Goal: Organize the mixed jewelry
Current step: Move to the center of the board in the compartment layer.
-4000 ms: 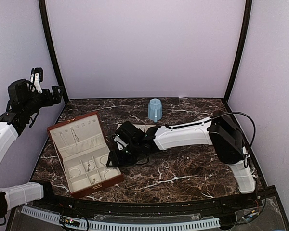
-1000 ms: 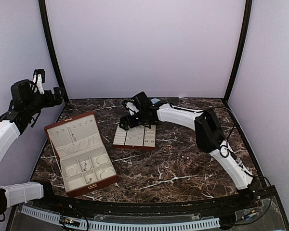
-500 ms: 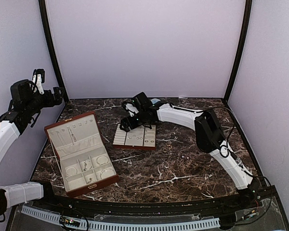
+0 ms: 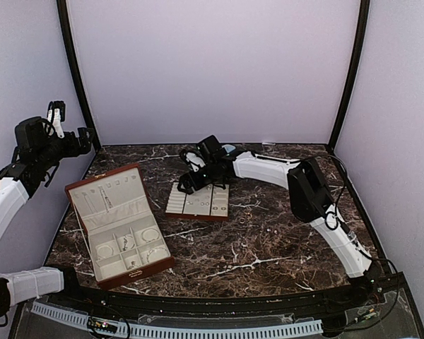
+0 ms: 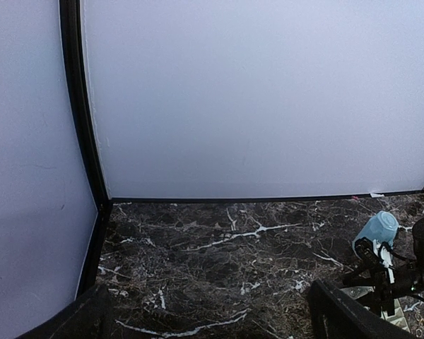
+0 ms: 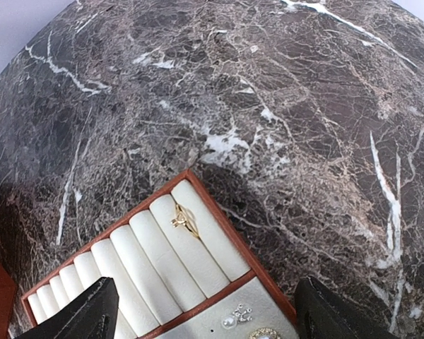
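Small pieces of the mixed jewelry lie in the open reddish-brown box (image 4: 83,191), among them thin hoops (image 4: 150,235). More pieces sit on the cream slotted tray (image 4: 198,201): a gold-looking ring (image 6: 185,219) wedged between two rolls and small studs (image 6: 237,316) on the flat pad. Tiny loose pieces (image 4: 242,220) lie on the marble to the right of the tray. My right gripper (image 4: 189,174) (image 6: 212,319) hovers open over the tray's far left corner, nothing between its fingers (image 6: 99,311). My left gripper (image 4: 54,111) (image 5: 212,326) is raised at the far left, open and empty.
A light blue mug (image 5: 377,229) stands at the back behind my right arm (image 4: 268,168), half hidden in the top view. The dark marble table (image 4: 254,254) ends at black frame posts and lilac walls. The box's lid leans open toward the back left.
Four seconds ago my right gripper was at the box's right side; it has swung back over the tray, uncovering it. In the last second it barely moved. The left arm is still.
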`<act>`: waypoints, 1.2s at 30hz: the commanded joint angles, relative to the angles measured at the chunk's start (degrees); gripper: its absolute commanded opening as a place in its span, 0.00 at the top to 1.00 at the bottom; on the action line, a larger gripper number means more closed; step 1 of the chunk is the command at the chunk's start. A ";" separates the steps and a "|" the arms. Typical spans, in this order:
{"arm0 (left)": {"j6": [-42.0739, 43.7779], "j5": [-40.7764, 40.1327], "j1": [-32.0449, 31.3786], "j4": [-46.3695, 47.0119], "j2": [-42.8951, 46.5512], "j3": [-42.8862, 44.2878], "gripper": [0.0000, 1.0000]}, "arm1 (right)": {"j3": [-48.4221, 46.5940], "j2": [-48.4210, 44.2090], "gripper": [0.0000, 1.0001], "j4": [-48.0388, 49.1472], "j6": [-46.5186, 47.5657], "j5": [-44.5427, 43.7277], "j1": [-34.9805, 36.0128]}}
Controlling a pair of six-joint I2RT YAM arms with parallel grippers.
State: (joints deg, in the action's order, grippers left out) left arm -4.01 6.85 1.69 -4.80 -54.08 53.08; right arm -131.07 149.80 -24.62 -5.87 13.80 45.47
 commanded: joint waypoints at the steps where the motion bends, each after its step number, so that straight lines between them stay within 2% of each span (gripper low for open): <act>1: 0.31 0.41 -0.11 0.75 1.31 -0.34 0.01 | 3.84 -1.88 0.14 -5.01 1.00 4.14 0.29; 12: 0.36 0.31 -0.11 0.78 1.11 -0.39 0.01 | 7.73 -5.33 0.17 -6.83 4.35 7.14 1.30; 36: 0.19 0.63 -0.11 0.84 1.37 -0.43 0.01 | 28.05 -16.51 0.21 -3.32 2.68 10.64 7.29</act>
State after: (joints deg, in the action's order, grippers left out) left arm -4.01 6.83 1.69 -4.80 -53.76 53.08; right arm -106.00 134.21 -24.08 -2.00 22.22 51.35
